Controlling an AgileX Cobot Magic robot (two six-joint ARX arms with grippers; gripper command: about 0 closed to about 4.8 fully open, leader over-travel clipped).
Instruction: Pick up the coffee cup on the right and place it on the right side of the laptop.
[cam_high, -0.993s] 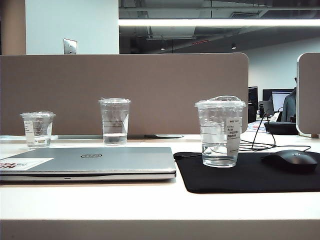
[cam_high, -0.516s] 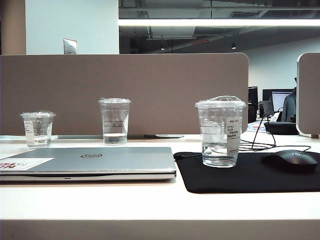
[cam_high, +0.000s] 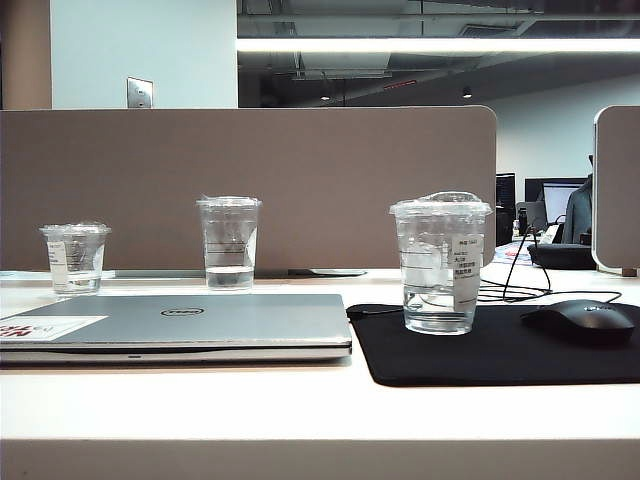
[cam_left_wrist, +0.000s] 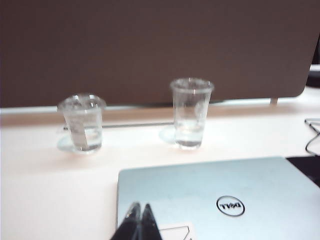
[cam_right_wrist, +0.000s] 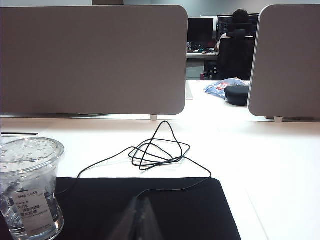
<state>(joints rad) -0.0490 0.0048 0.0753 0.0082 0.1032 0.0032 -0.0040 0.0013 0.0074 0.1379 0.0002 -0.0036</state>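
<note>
The coffee cup (cam_high: 440, 262), clear with a domed lid and a white sticker, stands upright on a black mouse pad (cam_high: 500, 352) just right of the closed silver laptop (cam_high: 180, 325). No arm shows in the exterior view. In the left wrist view my left gripper (cam_left_wrist: 139, 207) is shut and empty, hovering over a corner of the laptop (cam_left_wrist: 225, 180) by its white sticker. In the right wrist view my right gripper (cam_right_wrist: 141, 202) is shut and empty above the mouse pad (cam_right_wrist: 190, 205), with the coffee cup (cam_right_wrist: 30, 192) off to one side, apart from it.
A tall lined cup (cam_high: 229, 243) and a short cup (cam_high: 75, 258) stand behind the laptop, before the brown divider (cam_high: 300, 180). A black mouse (cam_high: 582, 320) lies on the pad's right end. A thin black cable (cam_right_wrist: 155, 150) loops on the white desk behind the pad.
</note>
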